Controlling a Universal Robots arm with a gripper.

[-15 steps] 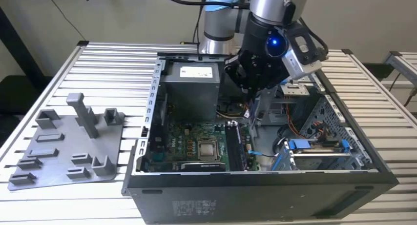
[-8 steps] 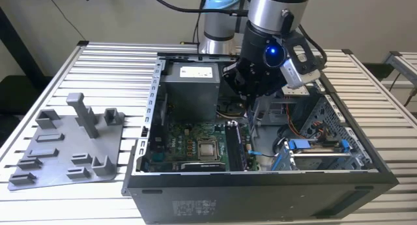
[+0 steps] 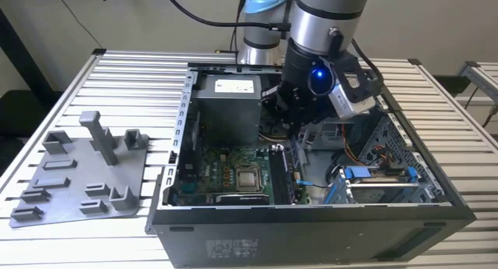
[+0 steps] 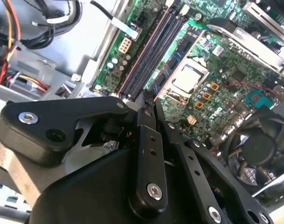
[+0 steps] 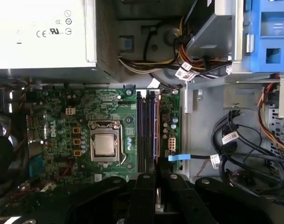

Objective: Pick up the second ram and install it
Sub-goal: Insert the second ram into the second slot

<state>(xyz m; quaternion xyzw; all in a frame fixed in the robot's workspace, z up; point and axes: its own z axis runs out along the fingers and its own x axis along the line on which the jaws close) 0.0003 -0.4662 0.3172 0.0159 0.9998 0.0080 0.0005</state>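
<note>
Now the end effector point(image 4: 148, 100) hangs over the slots point(image 5: 147, 130), fingers pressed together, seemingly pinching the ram point(image 4: 148, 96); seating it remains.

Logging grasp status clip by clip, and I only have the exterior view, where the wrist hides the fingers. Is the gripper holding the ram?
Observer: It appears so. In the first wrist view the gripper is shut on a thin strip seen edge-on, the second ram.
Operator: Where is it relative to the slots?
Observer: In the second wrist view the gripper sits over one end of the memory slots, beside the processor socket.
</note>
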